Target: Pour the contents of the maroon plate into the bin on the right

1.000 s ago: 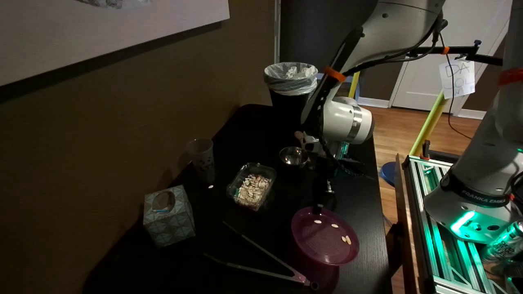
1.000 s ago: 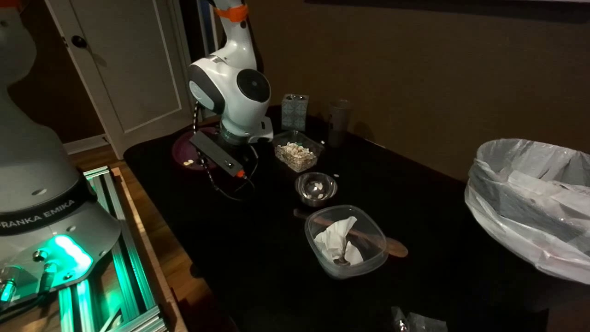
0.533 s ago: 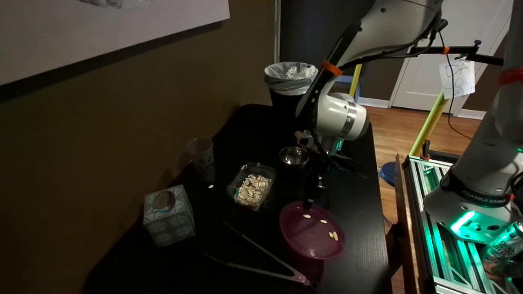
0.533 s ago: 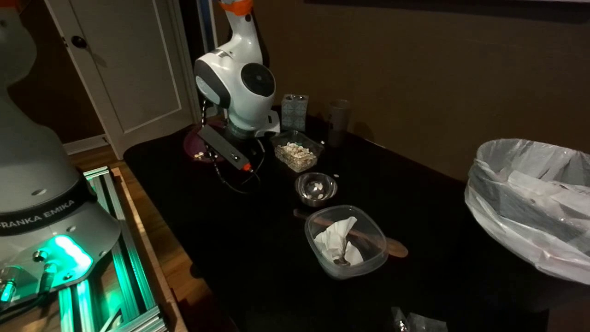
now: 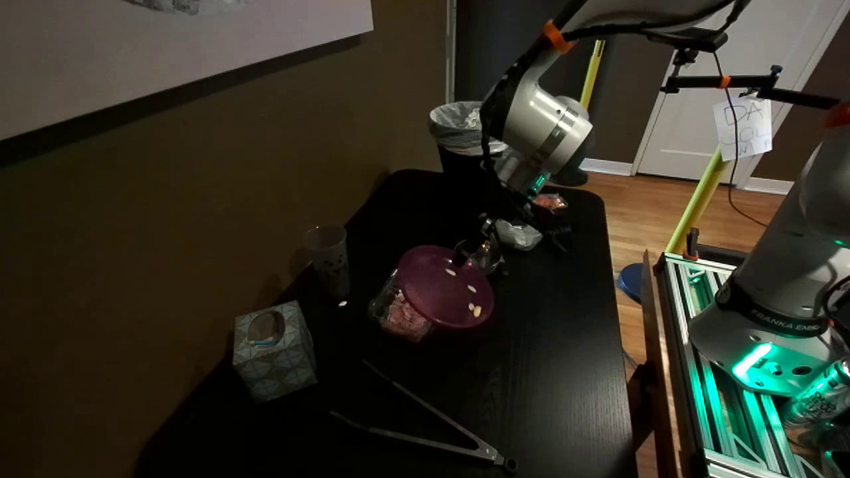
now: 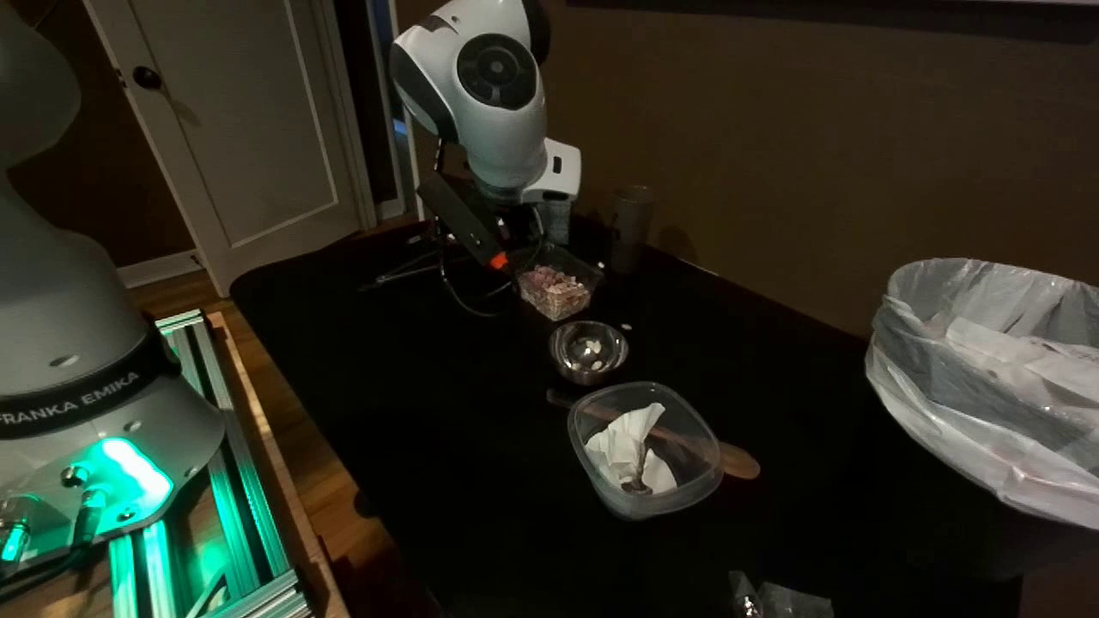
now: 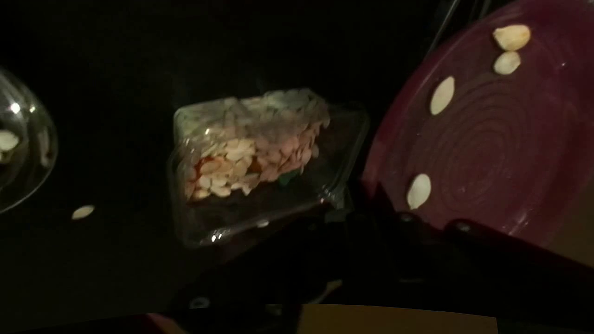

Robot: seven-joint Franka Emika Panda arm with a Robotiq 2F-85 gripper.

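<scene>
The maroon plate (image 5: 443,289) is held in the air, partly over the clear container of pale seeds (image 5: 402,317), with several white seeds on it. My gripper (image 5: 459,259) is shut on the plate's rim. In the wrist view the plate (image 7: 487,148) reaches right from the dark fingers (image 7: 362,208), face showing, seeds still on it. In the exterior view where the arm stands at the back, the plate is hidden behind the arm. The bin (image 5: 458,136) is dark with a whitish liner and paper inside; it stands at the table's far end, also seen close up (image 6: 970,395).
A metal bowl (image 6: 589,352), a clear tub with a napkin (image 6: 644,451) and a wooden spoon (image 6: 738,462) lie between container and bin. A patterned box (image 5: 275,352) and a cup (image 5: 327,259) stand by the wall. Tongs (image 5: 425,435) lie on the table.
The plate has risen from low over the near table and moved with the gripper toward the bin's end, now partly over the seed container. The arm has lifted; the tongs are uncovered.
</scene>
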